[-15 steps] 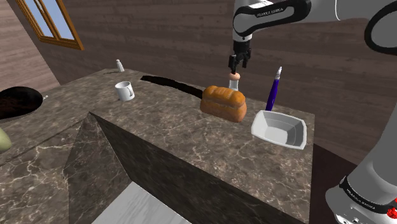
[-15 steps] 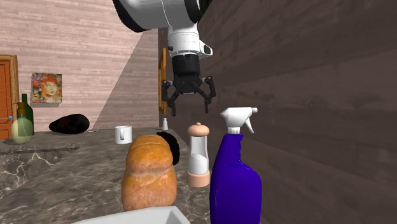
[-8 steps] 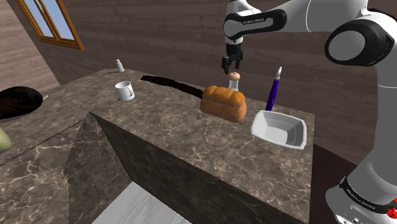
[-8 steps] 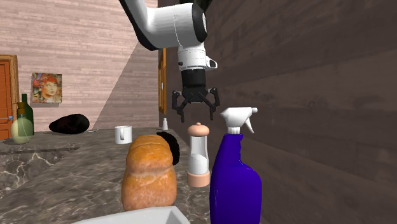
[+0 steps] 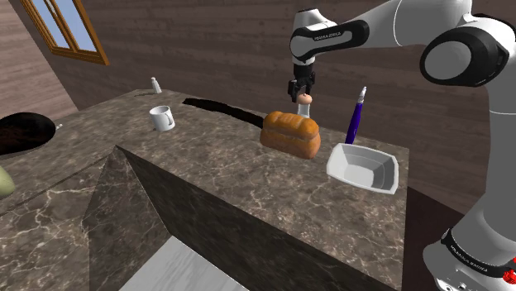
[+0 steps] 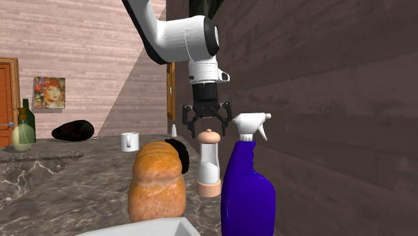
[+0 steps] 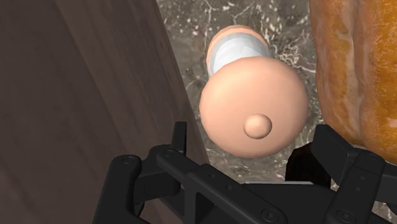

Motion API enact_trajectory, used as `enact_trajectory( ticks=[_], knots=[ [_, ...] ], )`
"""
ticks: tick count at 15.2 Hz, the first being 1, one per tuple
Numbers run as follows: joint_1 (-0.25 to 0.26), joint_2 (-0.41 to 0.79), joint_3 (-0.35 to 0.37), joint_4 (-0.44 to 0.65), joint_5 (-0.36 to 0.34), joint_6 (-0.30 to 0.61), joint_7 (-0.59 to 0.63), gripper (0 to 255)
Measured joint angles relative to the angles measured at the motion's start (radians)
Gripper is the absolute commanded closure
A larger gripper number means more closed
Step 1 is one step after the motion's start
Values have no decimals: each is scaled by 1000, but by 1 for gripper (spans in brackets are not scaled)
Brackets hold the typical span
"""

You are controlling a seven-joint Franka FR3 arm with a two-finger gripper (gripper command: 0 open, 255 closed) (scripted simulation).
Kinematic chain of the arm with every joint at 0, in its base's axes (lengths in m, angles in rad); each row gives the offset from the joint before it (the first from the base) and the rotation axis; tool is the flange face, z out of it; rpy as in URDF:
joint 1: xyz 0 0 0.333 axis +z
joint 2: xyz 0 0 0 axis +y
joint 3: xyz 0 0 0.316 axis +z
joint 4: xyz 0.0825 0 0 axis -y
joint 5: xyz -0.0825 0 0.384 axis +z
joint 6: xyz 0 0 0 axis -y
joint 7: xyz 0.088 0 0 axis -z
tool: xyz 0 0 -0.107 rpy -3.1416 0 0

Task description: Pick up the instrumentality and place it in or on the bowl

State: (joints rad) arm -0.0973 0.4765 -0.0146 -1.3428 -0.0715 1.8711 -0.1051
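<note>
The grinder (image 6: 209, 164), with its peach cap and base and pale body, stands upright on the marble table (image 5: 223, 169), straight beneath my hand (image 6: 207, 123). My hand is released, its fingers (image 7: 180, 130) spread to either side just above the cap and touching nothing. A loaf of bread (image 5: 291, 134) lies just beside the grinder on one side of my hand, and a dark plank wall (image 7: 83, 83) is close on the other. The white bowl (image 5: 351, 168) sits lower and well apart from my hand, past the loaf, with a blue spray bottle (image 6: 248, 191) near it.

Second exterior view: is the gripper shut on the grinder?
No, the gripper hangs open just above the grinder, its fingers spread and not touching it.
</note>
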Motion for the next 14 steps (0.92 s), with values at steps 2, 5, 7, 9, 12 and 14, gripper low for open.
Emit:
enact_trajectory(
  ticks=[2,5,7,9,12,14],
  knots=[
    [0,0,0,0,0,1,0,0],
    [0,0,0,0,0,1,0,255],
    [0,0,0,0,0,1,0,255],
    [0,0,0,0,0,1,0,255],
    [0,0,0,0,0,1,0,255],
    [0,0,0,0,0,1,0,255]
  ],
)
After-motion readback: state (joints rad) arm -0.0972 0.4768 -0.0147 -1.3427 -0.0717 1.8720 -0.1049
